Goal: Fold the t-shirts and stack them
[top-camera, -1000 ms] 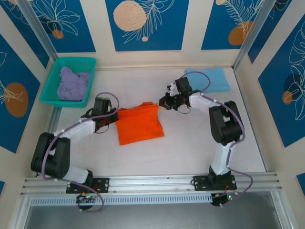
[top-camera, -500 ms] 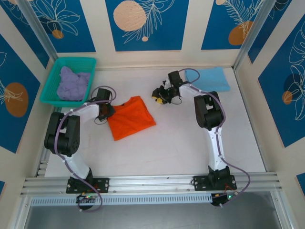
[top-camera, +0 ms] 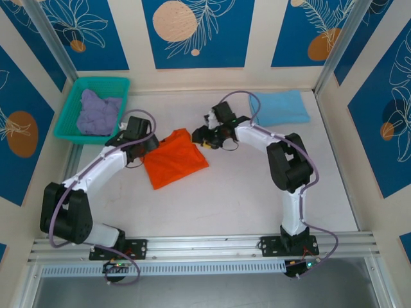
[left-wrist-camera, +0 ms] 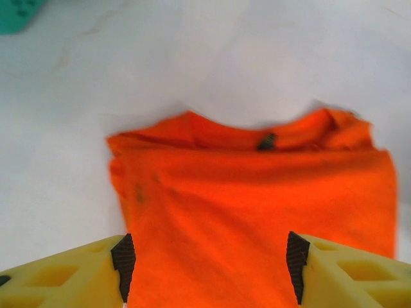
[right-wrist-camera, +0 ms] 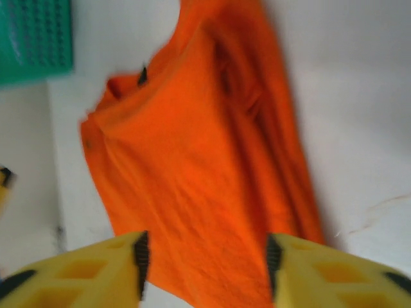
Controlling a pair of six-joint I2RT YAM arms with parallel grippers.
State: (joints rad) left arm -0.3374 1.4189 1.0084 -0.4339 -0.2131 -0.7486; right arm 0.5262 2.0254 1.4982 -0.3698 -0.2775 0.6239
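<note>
The bright orange t-shirt (top-camera: 174, 158) lies folded and slightly turned in the middle of the table. My left gripper (top-camera: 149, 142) is at its left edge, and in the left wrist view the left gripper (left-wrist-camera: 209, 266) stands open above the orange t-shirt (left-wrist-camera: 257, 192), pinching nothing. At the shirt's far right corner my right gripper (top-camera: 200, 136) hovers, and in the right wrist view the right gripper (right-wrist-camera: 205, 263) is open over the orange t-shirt (right-wrist-camera: 192, 167). The light blue t-shirt (top-camera: 280, 107) lies folded at the back right. The lavender t-shirt (top-camera: 96, 112) sits crumpled in the basket.
A teal mesh basket (top-camera: 96, 82) stands at the back left, and a corner of the teal basket (right-wrist-camera: 35, 38) shows in the right wrist view. Metal frame posts and patterned walls close in the table on three sides. Bare table lies in front of the orange shirt.
Both grippers have opened and let go of the orange t-shirt, which shifted left and turned a little before coming to rest. The right gripper has moved left toward the shirt's far corner.
</note>
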